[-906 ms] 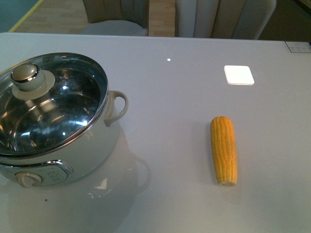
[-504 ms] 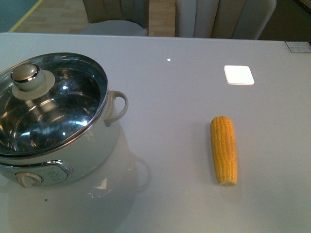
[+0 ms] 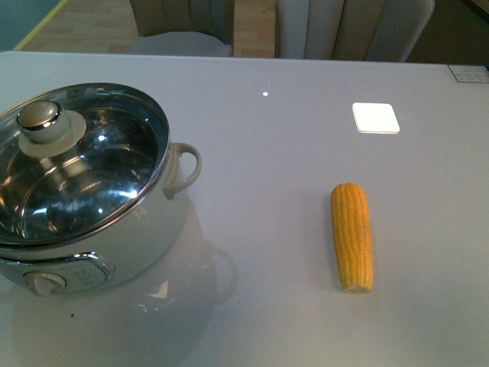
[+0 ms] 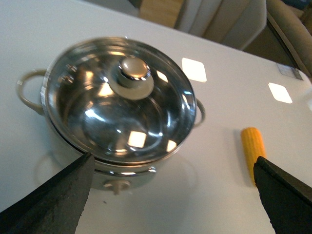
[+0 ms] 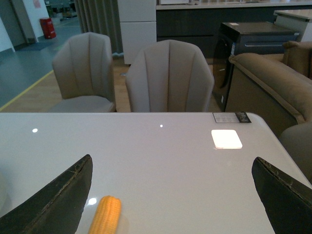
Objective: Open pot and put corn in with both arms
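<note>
The pot (image 3: 99,229) stands at the left of the counter (image 3: 267,153), closed by its glass lid (image 3: 84,176). The corn (image 3: 352,236) lies well apart to the right, untouched. The left tool (image 4: 173,158), jaws spread wide and empty, hangs above the pot, presumably to lift the lid by its knob (image 4: 134,69). The right tool (image 5: 171,160), equally wide and empty, overlooks the corn, its likely pickup.
</note>
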